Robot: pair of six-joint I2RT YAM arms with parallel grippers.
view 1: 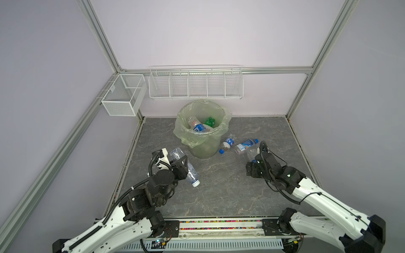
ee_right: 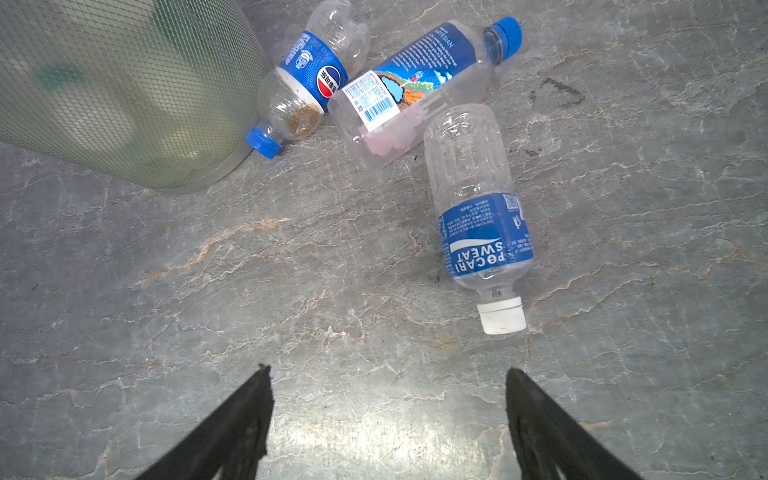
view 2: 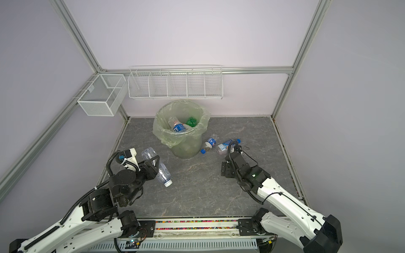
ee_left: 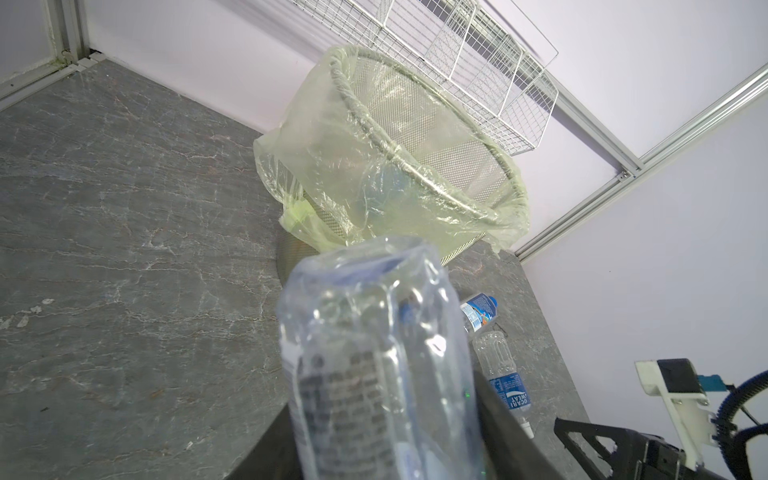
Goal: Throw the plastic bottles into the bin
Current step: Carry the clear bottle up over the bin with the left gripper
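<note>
Front edge, nearest us: a slotted cable duct (view 1: 203, 244) and a rail (view 1: 219, 225) with a multicoloured strip. Both arm bases are bolted to the rail.

Surface: a grey tabletop (view 1: 219, 192) with a marble pattern, pale veins and some rusty streaks. In the right wrist view we see a few dark scuffs. Pale lilac walls (view 1: 208, 32) close the cell on three sides, held in an aluminium frame (view 1: 103, 43). A white wire rack (view 1: 196, 85) with five compartments hangs on the back wall. A white mesh basket (view 1: 122, 96) hangs at the left corner.

The bin (view 1: 205, 151) stands toward the back, near the middle. It has mesh sides, and a light-green bag (view 1: 186, 135) is folded over its rim. Inside we see a blue-labelled bottle (view 1: 199, 127), a green bottle (view 1: 210, 121) and another clear one.

The left gripper (view 1: 183, 165) is clamped on a clear bottle (view 1: 192, 175) just in front and left of the bin. The bottle is tilted, with its white cap low and toward the front and its base toward the bin.

The right gripper (ee_right: 388, 374) hangs with its jaws wide and holds nothing. It is over bare stone to the right of the bin.

Three bottles lie ahead of the right gripper:
- The Pocari Sweat bottle (ee_right: 482, 224) is nearest, with its white cap toward the gripper.
- The Artesian water bottle (ee_right: 415, 79) has a blue cap, and the Pocari base lies against it.
- The Pepsi bottle (ee_right: 316, 79) touches the Artesian one, and its blue cap is just beside the foot of the bin.
</note>
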